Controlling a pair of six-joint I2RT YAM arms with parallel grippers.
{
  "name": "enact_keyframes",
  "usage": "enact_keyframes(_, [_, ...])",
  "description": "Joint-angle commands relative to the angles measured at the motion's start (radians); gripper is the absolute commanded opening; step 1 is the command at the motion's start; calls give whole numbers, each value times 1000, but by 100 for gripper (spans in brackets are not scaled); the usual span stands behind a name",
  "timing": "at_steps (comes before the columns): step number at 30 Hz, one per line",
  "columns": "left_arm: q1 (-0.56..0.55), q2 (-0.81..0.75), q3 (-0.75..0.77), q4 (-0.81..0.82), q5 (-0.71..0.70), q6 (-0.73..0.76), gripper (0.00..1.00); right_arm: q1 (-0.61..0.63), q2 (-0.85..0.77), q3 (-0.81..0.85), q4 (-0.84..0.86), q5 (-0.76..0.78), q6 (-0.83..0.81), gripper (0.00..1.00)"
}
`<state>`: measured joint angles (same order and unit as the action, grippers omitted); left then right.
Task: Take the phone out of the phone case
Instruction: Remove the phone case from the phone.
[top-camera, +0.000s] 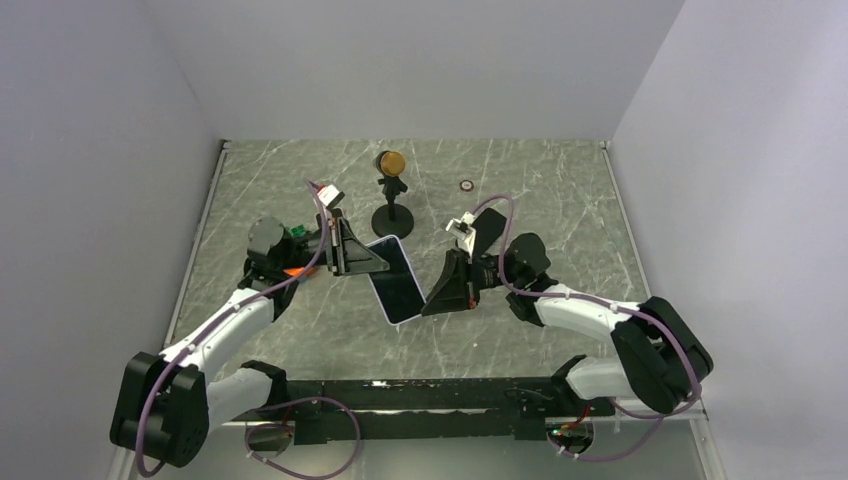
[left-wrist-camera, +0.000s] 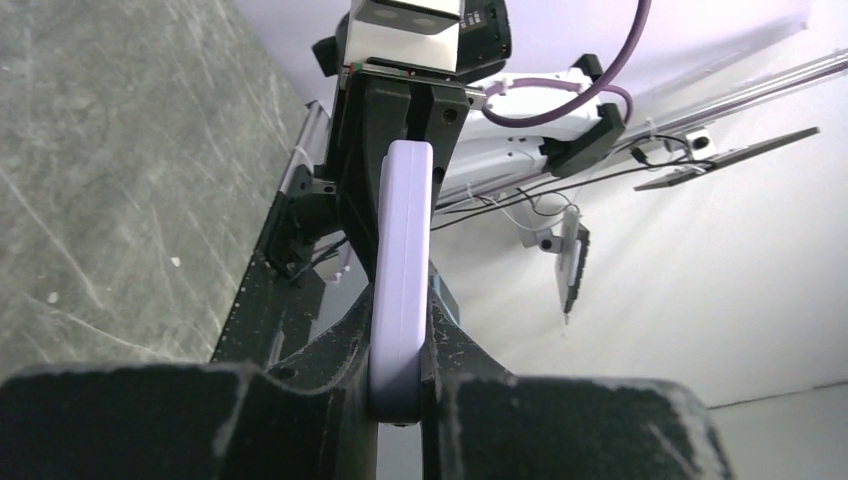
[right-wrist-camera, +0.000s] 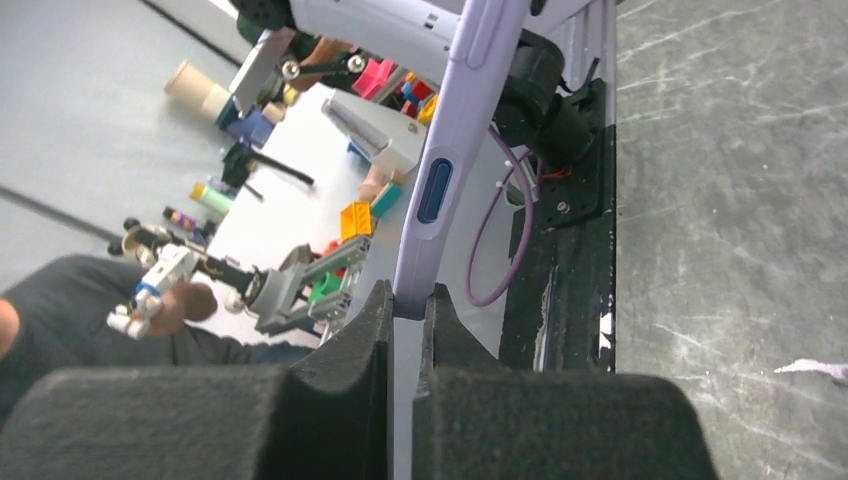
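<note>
The phone, dark screen up, sits in a lavender phone case and hangs above the table between both grippers. My left gripper is shut on the case's upper left edge; in the left wrist view the lavender case runs edge-on out of my left gripper. My right gripper is at the case's lower right end. In the right wrist view the case, with a dark blue side button, ends in my right gripper, whose jaws pinch its thin end.
A black stand with an amber round top rises just behind the phone. A small ring lies on the marbled table at the back. White walls close three sides; the black mounting rail lines the near edge.
</note>
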<state>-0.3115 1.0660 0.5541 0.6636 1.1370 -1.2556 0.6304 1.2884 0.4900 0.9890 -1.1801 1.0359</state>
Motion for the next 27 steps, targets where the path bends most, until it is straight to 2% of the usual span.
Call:
enact_keyframes(1, [-8,29,-16,355,12,-339,0,25,55,44,282,-79,-74,0])
enact_keyframes(7, [-7,150,-88,743,-63,-691,0,57,154,166,305,-137,-145,0])
enact_keyframes(10, [-6,191,-107,877,-97,-798,0,66,175,226,226,-130,-218,0])
enact_keyframes(12, [-7,174,-113,847,-103,-783,0,68,162,259,70,-85,-330,0])
enact_keyframes(13, [-8,153,-116,781,-105,-757,0,70,147,276,-36,-53,-412,0])
enact_keyframes(17, [-8,68,-113,561,-111,-636,0,122,87,397,-538,139,-805,0])
enact_keyframes(21, [-8,27,-106,483,-119,-600,0,173,34,439,-704,418,-942,0])
enact_keyframes(23, [-7,20,-114,493,-138,-616,0,220,-15,422,-747,749,-960,0])
enact_keyframes(25, [-8,2,-137,503,-187,-626,0,329,-53,423,-819,1258,-985,0])
enact_keyframes(26, [-8,-10,-146,491,-211,-617,0,365,-65,416,-830,1413,-982,0])
enact_keyframes(27, [-7,-24,-151,469,-229,-598,0,383,-73,416,-848,1487,-951,0])
